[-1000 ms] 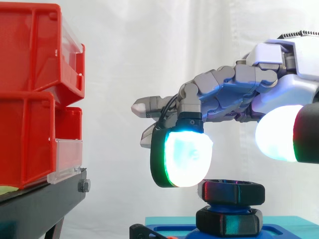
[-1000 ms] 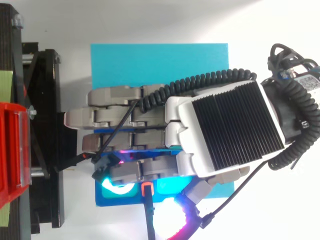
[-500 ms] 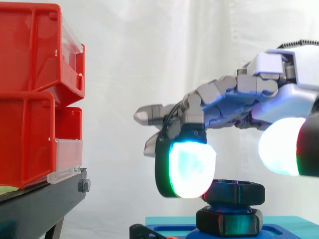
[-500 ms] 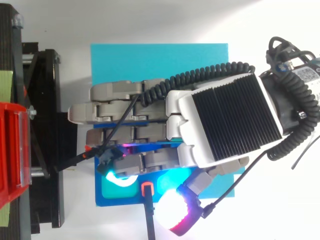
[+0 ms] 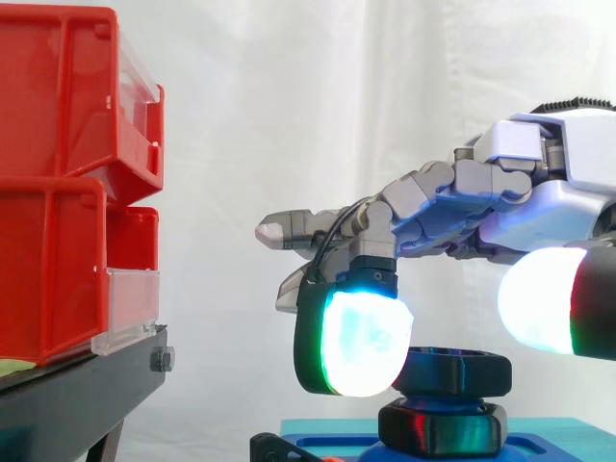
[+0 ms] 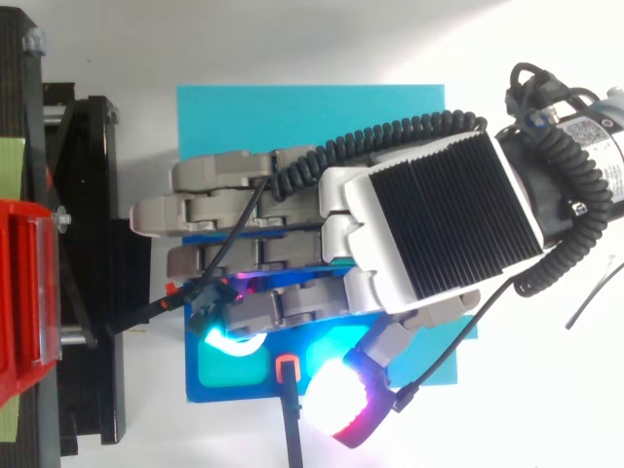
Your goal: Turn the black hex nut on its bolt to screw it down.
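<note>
At the left, stacked red bins [image 5: 58, 192] on the black stand [image 5: 87, 395] hide their contents. Side-on, the black hex nut [image 5: 452, 371] sits above a second nut [image 5: 443, 428] on the blue fixture [image 5: 318, 446]. From above, the hand [image 6: 429, 234] covers it, loosely open, one fingertip [image 5: 361, 332] just beside the nut.

Side camera: close, level with the fingers [image 5: 423, 197], broadside to them. Top camera: straight down on their backs. Both catch the red bins [image 5: 58, 96] beyond them.
</note>
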You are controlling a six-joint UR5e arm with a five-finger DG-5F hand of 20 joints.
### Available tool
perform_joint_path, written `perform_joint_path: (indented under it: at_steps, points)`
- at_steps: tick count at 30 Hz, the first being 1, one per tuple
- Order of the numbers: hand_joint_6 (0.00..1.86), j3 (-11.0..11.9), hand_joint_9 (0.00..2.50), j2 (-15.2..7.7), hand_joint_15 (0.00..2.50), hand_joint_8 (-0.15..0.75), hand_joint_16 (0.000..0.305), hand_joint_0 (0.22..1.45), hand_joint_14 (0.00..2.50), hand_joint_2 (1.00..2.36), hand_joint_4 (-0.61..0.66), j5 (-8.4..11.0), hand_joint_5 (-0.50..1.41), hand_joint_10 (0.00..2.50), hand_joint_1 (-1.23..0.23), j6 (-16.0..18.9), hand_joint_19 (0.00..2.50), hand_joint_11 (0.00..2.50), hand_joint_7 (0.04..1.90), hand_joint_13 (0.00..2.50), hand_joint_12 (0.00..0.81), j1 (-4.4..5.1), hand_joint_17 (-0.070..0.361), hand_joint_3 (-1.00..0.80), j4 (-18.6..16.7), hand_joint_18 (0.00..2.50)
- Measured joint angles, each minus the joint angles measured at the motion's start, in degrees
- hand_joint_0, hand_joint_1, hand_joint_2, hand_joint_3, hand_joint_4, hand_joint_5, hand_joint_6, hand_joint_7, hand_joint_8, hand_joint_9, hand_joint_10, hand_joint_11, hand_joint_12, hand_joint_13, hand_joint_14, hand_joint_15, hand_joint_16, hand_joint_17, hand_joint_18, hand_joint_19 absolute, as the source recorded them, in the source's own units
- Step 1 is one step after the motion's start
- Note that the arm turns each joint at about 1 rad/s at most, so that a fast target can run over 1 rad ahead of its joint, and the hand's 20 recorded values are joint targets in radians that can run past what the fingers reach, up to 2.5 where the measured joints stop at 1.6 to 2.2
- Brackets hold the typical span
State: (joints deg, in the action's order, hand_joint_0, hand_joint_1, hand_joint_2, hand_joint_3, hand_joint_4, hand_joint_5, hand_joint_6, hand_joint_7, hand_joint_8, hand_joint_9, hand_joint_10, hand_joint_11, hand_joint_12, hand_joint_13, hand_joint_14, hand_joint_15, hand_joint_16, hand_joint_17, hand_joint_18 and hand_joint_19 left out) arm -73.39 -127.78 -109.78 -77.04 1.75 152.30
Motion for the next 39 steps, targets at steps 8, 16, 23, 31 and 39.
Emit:
perform_joint_path:
  at_steps: [8,16,23,31,39]
  points:
    - [0.73,0.0,0.45,0.0,0.01,0.31,0.054,0.51,0.0,1.0,0.25,-2.35,-0.14,0.01,-0.41,0.0,0.09,0.23,0.81,0.1,0.36,-1.58,0.122,-0.5,-0.7,0.04]
    - [0.73,0.0,0.46,0.0,0.0,0.311,0.054,0.51,0.0,1.0,0.24,-4.68,-0.14,0.01,-0.41,0.0,0.1,0.23,0.81,0.1,0.361,-3.13,0.122,-0.5,-1.1,0.03]
    - [0.72,0.0,0.46,0.0,0.0,0.311,0.054,0.51,0.0,1.0,0.25,-7.17,-0.14,0.0,-0.41,0.0,0.09,0.23,0.81,0.1,0.362,-4.89,0.121,-0.5,-1.8,0.03]
    - [0.66,0.0,0.45,0.0,0.0,0.31,0.054,0.51,0.0,1.0,0.25,-9.52,-0.13,0.0,-0.41,0.1,0.1,0.23,0.89,0.1,0.362,-6.42,0.122,-0.5,-2.9,0.03]
    - [0.54,0.9,0.45,0.0,0.0,0.31,0.054,0.51,0.0,1.0,0.26,-10.26,-0.12,0.0,-0.41,0.4,0.09,0.23,1.07,0.1,0.362,-6.01,0.122,-0.5,-4.2,0.03]
